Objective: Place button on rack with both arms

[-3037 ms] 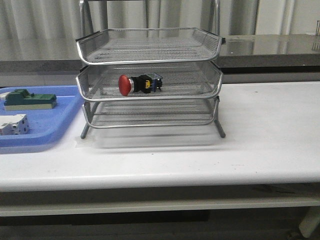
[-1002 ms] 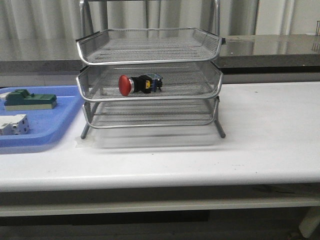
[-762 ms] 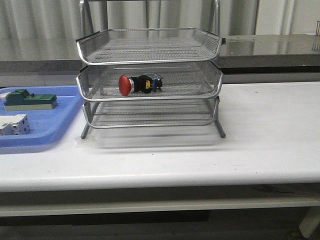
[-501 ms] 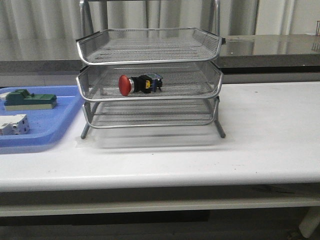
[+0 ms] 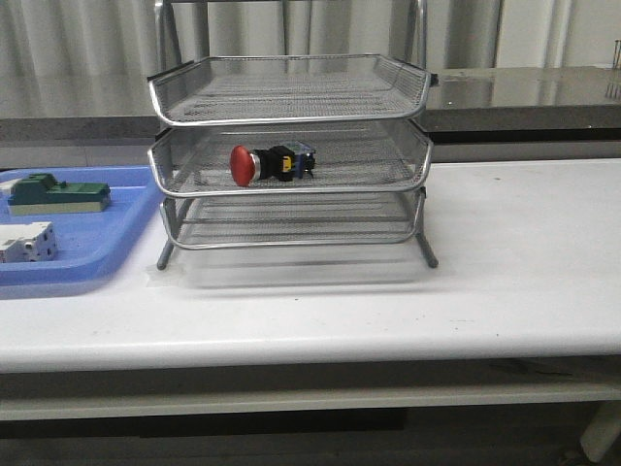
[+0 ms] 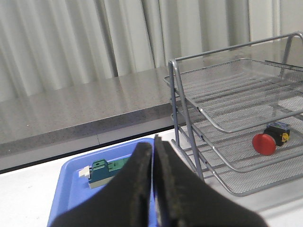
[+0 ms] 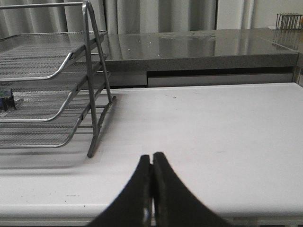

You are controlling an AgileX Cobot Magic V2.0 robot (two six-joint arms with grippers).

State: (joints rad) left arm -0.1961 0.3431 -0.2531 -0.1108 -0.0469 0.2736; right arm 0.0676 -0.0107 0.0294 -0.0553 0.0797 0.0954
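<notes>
The small push button with a round red head and a black and yellow body (image 5: 269, 163) was seen lying on its side in the middle shelf of the big silver wire rack with three shelves (image 5: 288, 158). It was laid near the left front of that shelf, with its red head turned to the left, so that it could not roll out over the low wire edge. All three shelves were pushed in, one above the other. The rack was stood on the long white bench (image 5: 505, 272). Just beside the rack, on its left, a flat blue plastic tray (image 5: 82, 243) was set. A green-topped block (image 5: 56, 192) and a white block (image 5: 24, 242) were kept in it. No arm was seen from the front, so both were judged to be pulled back from the rack. The left tool (image 6: 152, 151) was held high over the blue tray, with its two black fingers pressed together and nothing between them. The right tool (image 7: 152, 163) was held over the bare bench to the right of the rack, and its fingers were closed together too, with nothing held. From how things lay, the job was judged to be done.
</notes>
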